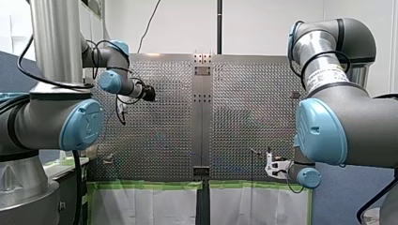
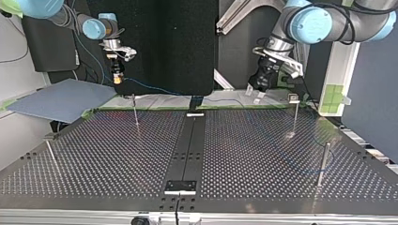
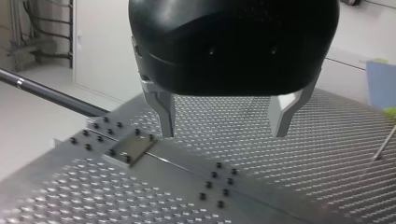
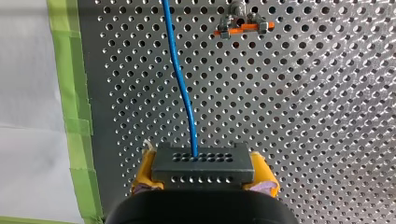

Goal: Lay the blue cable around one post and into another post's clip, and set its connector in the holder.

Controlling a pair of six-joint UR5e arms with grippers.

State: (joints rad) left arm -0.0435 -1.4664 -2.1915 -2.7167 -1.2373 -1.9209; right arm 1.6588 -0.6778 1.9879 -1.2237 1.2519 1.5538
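Clamping the black connector (image 4: pixel 203 164) in my right end effector (image 4: pixel 204 179) at the top view's far left, with the blue cable (image 4: pixel 180 79) trailing toward an orange-clipped post (image 4: pixel 240 25) and my left end effector (image 3: pixel 224 121) wide and empty above the surface (image 3: pixel 303 154); seemingly the carry step, next needing a sweep around a post.

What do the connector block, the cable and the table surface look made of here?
Connector: matt dark plastic, probably, with moulded rows of small holes. Blue cable: smooth, slightly glossy jacket, likely plastic or rubber; it bends softly. Table: grey metal sheet by its sheen, evenly perforated.
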